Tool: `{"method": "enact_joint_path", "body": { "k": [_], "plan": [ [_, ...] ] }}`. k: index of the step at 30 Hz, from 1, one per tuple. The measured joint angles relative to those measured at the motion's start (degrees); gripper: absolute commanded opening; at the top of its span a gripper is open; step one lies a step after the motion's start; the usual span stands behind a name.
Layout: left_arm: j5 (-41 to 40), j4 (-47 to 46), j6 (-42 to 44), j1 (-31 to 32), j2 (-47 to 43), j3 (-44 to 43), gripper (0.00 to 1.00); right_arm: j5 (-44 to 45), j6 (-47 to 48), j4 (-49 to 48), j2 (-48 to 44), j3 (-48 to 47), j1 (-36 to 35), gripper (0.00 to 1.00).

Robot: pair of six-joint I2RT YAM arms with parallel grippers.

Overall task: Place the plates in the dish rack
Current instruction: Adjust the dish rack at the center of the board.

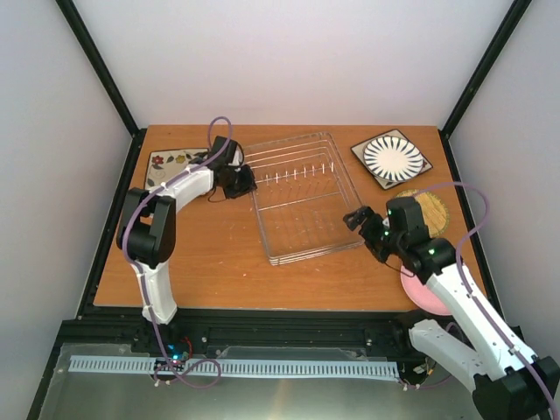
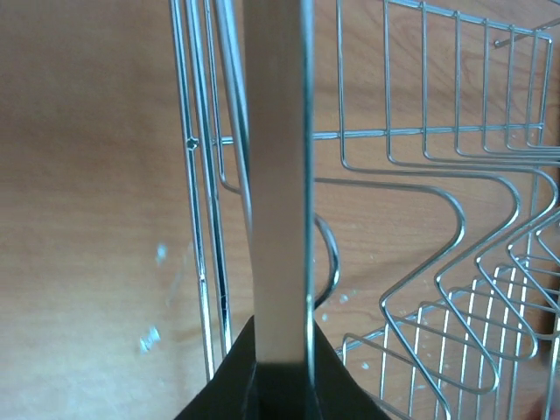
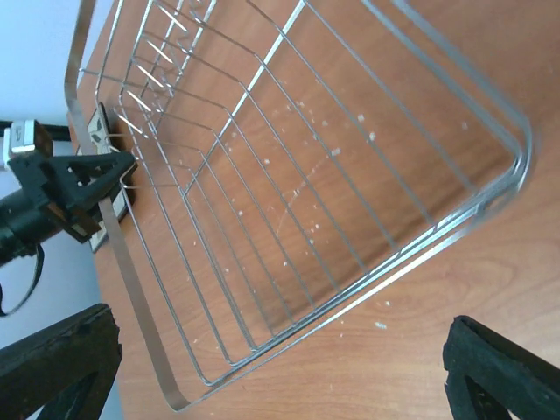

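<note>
The silver wire dish rack (image 1: 302, 197) lies empty mid-table. My left gripper (image 1: 241, 180) is shut on the flat band of its left rim, which runs between the jaws in the left wrist view (image 2: 280, 359). My right gripper (image 1: 359, 219) is open and empty just off the rack's right side, its fingers wide apart in the right wrist view (image 3: 280, 346). The floral square plate (image 1: 168, 164) lies far left, partly under the left arm. The striped round plate (image 1: 392, 157) lies far right. The tan woven plate (image 1: 433, 208) and pink plate (image 1: 418, 293) are partly hidden by the right arm.
The rack's upright prongs (image 1: 302, 173) run across its far half. The rack's mesh floor fills the right wrist view (image 3: 289, 175). Black frame posts stand at the table's back corners.
</note>
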State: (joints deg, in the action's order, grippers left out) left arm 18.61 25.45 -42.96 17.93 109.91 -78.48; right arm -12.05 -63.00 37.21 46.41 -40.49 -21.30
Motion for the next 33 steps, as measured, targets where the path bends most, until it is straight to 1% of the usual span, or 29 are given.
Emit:
{"method": "enact_joint_path", "body": {
  "k": [3,7,8,10,11,13,15,16,18,22,27,30,33],
  "plan": [
    [0.09,3.69,4.9,-1.73,3.41,-5.68,0.01,1.44,5.97,2.84,4.13,-6.25,0.0,1.0],
    [-1.88,7.89,11.96,-3.89,8.39,-13.9,0.01,2.32,11.1,4.85,7.3,-9.77,0.0,1.0],
    [-2.67,9.14,13.86,-4.37,10.01,-16.63,0.03,2.32,11.72,5.09,7.67,-10.05,0.0,1.0],
    [-4.24,10.95,16.94,-5.07,12.92,-21.42,0.11,2.29,13.09,5.53,8.37,-10.36,-0.02,1.0],
    [-4.85,12.02,18.18,-5.33,14.1,-23.54,0.2,2.27,13.57,5.64,8.57,-10.36,0.0,1.0],
    [-6.08,13.35,19.91,-5.46,15.23,-25.73,0.28,2.1,14.4,5.68,9.03,-10.36,-0.02,1.0],
    [-8.11,14.16,21.2,-5.35,15.3,-26.08,0.4,1.88,15.13,5.66,9.6,-10.36,-0.02,1.0],
    [-9.27,14.16,22.08,-5.29,14.95,-26.01,0.45,1.75,15.41,5.64,9.86,-10.36,-0.02,1.0],
    [-12.59,14.16,23.47,-5.09,14.1,-25.05,0.47,1.49,15.91,5.51,10.36,-10.36,-0.02,1.0],
    [-16.37,14.75,24.83,-5.35,12.44,-23.3,0.5,0.81,16.87,5.09,11.1,-10.34,0.0,1.0],
    [-19.23,16.31,25.77,-5.77,11.56,-22.82,0.51,0.46,18.21,3.93,12.98,-10.38,0.0,1.0],
    [-17.46,15.26,25.75,-6.71,10.64,-21.07,0.51,0.46,19.58,3.41,14.95,-11.15,0.0,1.0],
    [-12.39,13.49,25.7,-8.79,9.29,-18.23,0.51,0.52,22.29,3.41,18.12,-14.21,0.0,1.0]
  ]
}}
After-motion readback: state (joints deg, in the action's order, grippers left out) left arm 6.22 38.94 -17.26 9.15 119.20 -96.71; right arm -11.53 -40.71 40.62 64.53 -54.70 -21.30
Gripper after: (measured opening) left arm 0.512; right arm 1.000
